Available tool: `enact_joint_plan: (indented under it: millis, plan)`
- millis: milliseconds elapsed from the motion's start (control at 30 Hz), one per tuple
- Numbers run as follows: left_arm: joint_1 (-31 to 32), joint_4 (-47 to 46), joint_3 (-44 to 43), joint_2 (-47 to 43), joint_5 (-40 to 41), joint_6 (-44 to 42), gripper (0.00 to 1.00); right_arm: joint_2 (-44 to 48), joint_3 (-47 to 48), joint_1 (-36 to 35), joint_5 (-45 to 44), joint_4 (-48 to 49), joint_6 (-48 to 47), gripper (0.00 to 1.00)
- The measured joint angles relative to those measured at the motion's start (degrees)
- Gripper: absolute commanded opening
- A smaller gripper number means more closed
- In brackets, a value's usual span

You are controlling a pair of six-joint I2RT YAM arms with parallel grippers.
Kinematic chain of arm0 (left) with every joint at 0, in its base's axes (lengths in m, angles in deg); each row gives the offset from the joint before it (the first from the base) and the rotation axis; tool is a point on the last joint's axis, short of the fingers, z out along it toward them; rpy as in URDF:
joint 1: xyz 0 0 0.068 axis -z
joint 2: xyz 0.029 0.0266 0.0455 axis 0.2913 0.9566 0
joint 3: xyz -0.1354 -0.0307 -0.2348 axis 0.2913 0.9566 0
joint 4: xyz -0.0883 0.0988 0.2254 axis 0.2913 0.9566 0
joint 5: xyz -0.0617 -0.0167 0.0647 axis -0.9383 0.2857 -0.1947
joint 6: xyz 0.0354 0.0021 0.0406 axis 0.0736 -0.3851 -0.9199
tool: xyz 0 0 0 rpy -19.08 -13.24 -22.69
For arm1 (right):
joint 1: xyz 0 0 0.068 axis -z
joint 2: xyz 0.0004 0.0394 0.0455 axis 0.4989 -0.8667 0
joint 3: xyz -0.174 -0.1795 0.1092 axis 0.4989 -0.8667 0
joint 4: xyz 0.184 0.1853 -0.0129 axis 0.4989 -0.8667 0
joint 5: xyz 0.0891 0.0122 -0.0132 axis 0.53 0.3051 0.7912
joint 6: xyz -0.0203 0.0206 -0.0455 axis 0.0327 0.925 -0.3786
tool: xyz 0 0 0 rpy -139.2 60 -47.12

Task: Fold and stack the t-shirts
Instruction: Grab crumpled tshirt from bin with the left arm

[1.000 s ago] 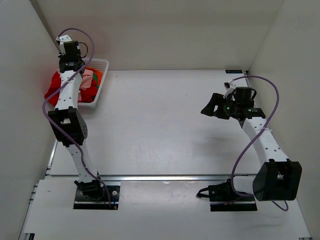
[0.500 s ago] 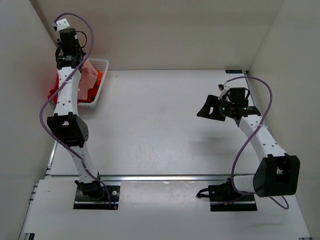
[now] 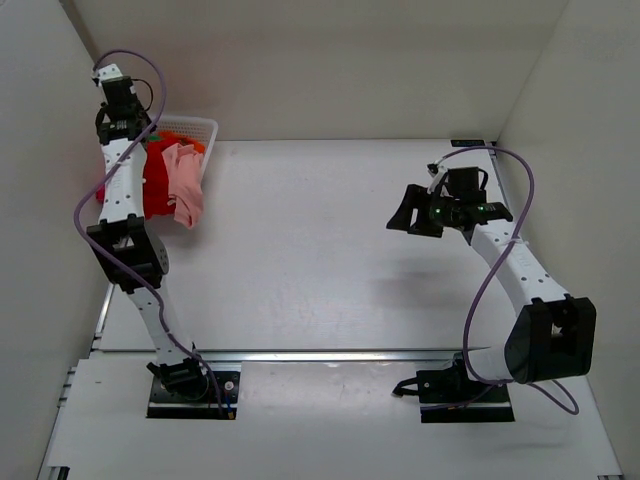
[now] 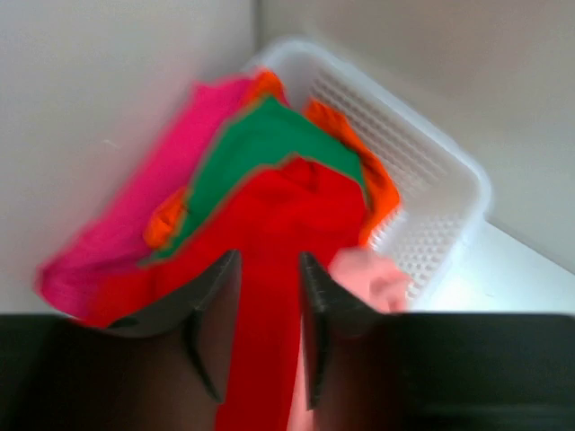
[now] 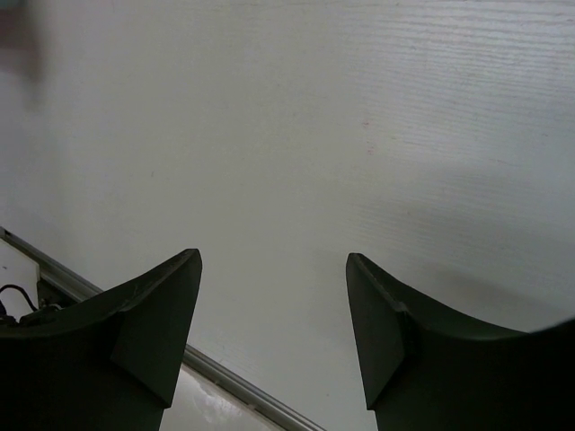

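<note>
Unclear whether anything is inside left gripper (image 4: 269,258)

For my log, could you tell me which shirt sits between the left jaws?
Whether the red shirt does is unclear; the magenta shirt, green-and-orange shirt and salmon-pink shirt lie outside them.

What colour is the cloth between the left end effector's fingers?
Whether there's any cloth between them is unclear, even in the left wrist view.

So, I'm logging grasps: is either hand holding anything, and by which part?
Whether the left hand holds anything, and by which part, is unclear. The right hand holds nothing.
</note>
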Motion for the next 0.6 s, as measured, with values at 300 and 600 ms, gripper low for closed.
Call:
enact_joint_plan:
  millis: [300,600]
  plan:
    - [8.52,-2.93,23.28,-8.11,-7.45,1.03,0.70,-0.22,-0.94,-2.12,-1.14,1.81,1.60,0.61]
    - [11.50,-3.52,27.52,-13.84,-8.61,1.70,0.75,-0.20,-8.59,-2.60,-1.42,7.76,2.93,0.61]
